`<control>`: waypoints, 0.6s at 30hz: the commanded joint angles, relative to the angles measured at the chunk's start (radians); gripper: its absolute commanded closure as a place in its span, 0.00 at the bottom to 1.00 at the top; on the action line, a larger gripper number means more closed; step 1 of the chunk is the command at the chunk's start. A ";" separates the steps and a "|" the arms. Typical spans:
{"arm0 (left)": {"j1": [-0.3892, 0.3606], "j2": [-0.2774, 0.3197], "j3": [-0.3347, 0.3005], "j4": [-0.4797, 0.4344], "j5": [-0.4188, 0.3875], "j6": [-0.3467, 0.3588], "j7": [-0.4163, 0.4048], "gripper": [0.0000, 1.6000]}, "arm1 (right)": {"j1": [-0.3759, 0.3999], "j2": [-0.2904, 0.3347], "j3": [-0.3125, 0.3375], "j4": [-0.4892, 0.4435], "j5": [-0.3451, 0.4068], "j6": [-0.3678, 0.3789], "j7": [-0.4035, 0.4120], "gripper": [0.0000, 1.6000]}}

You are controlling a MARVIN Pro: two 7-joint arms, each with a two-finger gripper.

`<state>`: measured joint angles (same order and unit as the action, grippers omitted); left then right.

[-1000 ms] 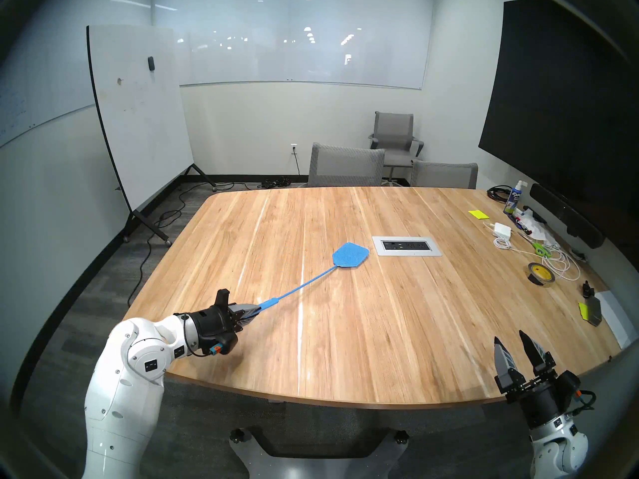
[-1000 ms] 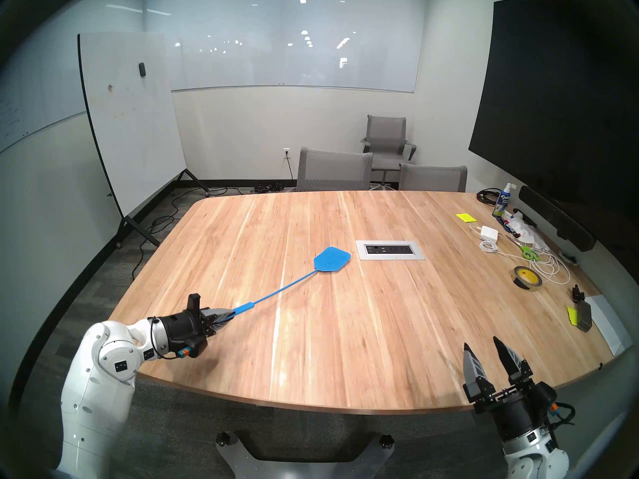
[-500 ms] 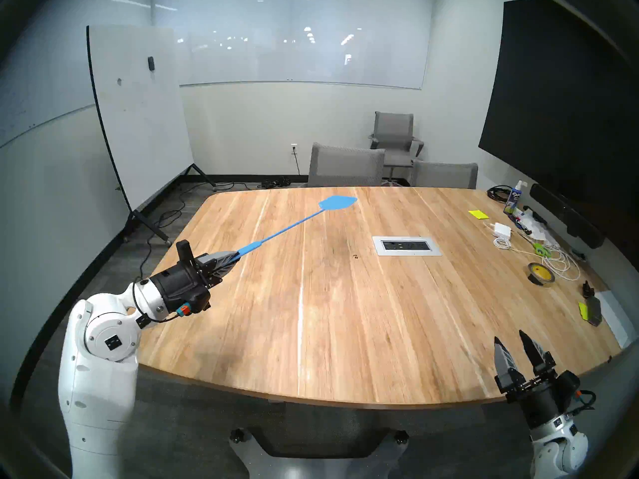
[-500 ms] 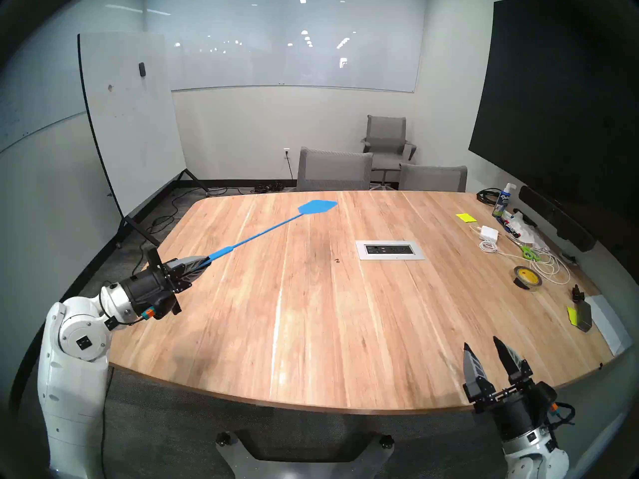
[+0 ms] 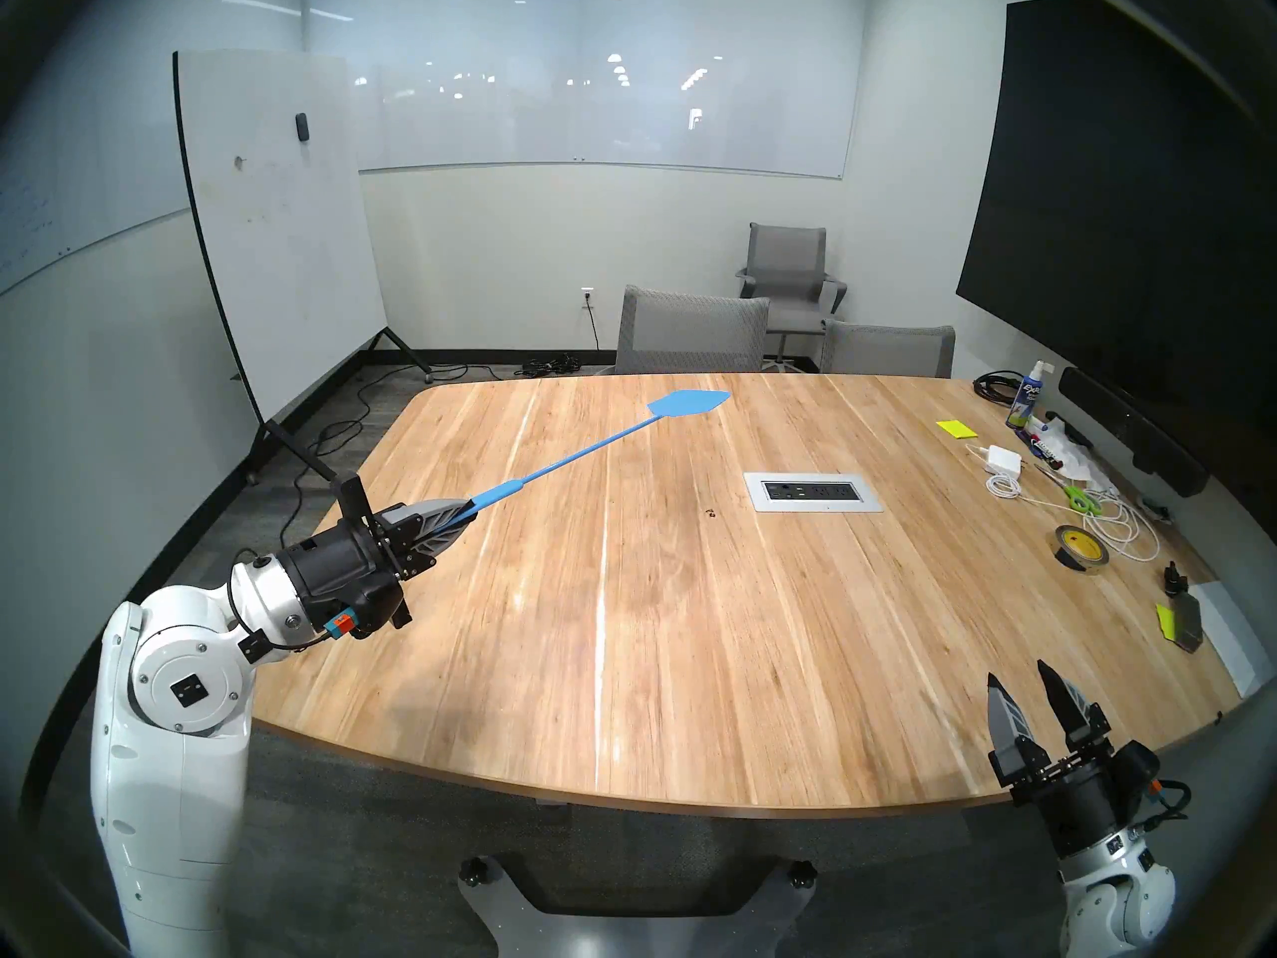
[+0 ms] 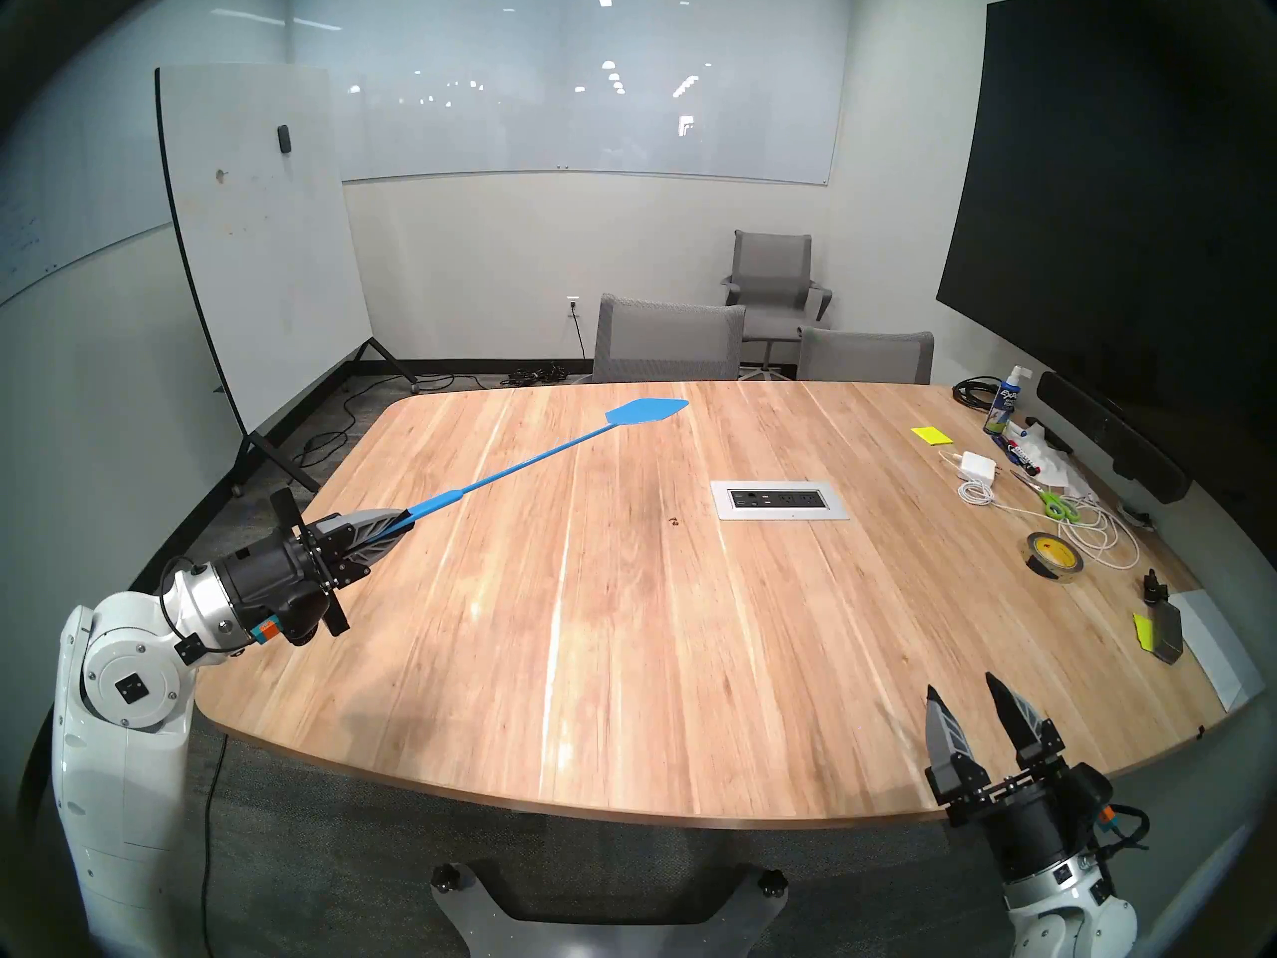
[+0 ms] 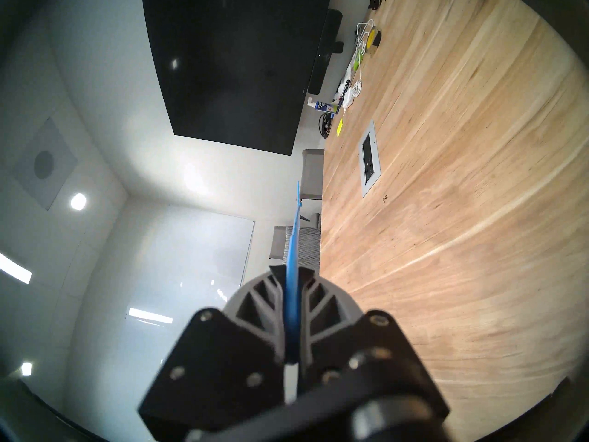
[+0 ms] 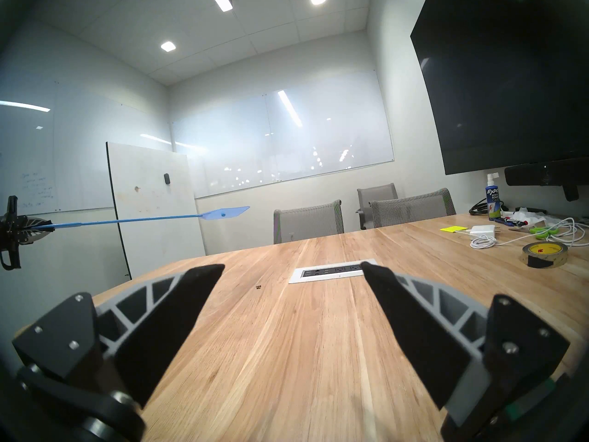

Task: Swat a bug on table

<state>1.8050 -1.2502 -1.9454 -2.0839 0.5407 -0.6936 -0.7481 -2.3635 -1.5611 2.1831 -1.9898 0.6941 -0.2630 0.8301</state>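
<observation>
A: Surface check. The table is light-brown wood plank with visible grain, pale streaks running lengthwise, and rounded corners. Inset near mid-table is a grey rectangular power-outlet panel, matte frame around a dark socket strip.

B: Target position?

A: The bug lies on bare wood just beside the panel's near-left corner, clear of the frame. A tiny dark brown-black speck with leg-like bits; the right wrist view shows it as an irregular fleck, too small for more detail.

B: Left end effector?

A: The left gripper is clamped on the flat handle of the blue plastic fly swatter. In the left wrist view the grey ribbed fingers press both faces of the handle edge-on. The shaft is thin and straight, and the flat, roughly pentagonal head is held level in the air above the table, clear of the wood.

B: Right side?

A: The right gripper hovers at the near-right table edge, jaws spread, nothing between them. Its black pads are smooth and wedge-shaped on grey trussed backing.

B: Clutter?

A: A roll of tape, glossy with a yellow core, and green-handled scissors amid white cord, well apart from the bug.
</observation>
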 commanded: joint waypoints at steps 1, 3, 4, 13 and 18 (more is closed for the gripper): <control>0.005 -0.021 0.025 -0.067 0.006 0.001 0.006 1.00 | 0.000 0.001 -0.001 -0.018 0.000 0.000 0.001 0.00; 0.006 -0.026 0.036 -0.076 0.016 0.000 0.003 1.00 | 0.001 0.001 -0.001 -0.018 0.000 0.001 0.001 0.00; 0.004 -0.032 0.042 -0.079 0.037 -0.009 0.010 1.00 | 0.001 0.001 -0.001 -0.018 0.000 0.001 0.001 0.00; 0.035 -0.023 0.180 0.083 0.207 -0.015 -0.055 1.00 | 0.003 0.001 0.000 -0.014 0.000 0.000 0.003 0.00; 0.035 -0.015 0.233 0.201 0.323 -0.038 -0.083 1.00 | 0.004 0.000 0.000 -0.014 0.000 0.000 0.004 0.00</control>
<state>1.8281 -1.2744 -1.7740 -1.9936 0.7564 -0.7087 -0.8129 -2.3620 -1.5626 2.1841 -1.9888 0.6932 -0.2620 0.8318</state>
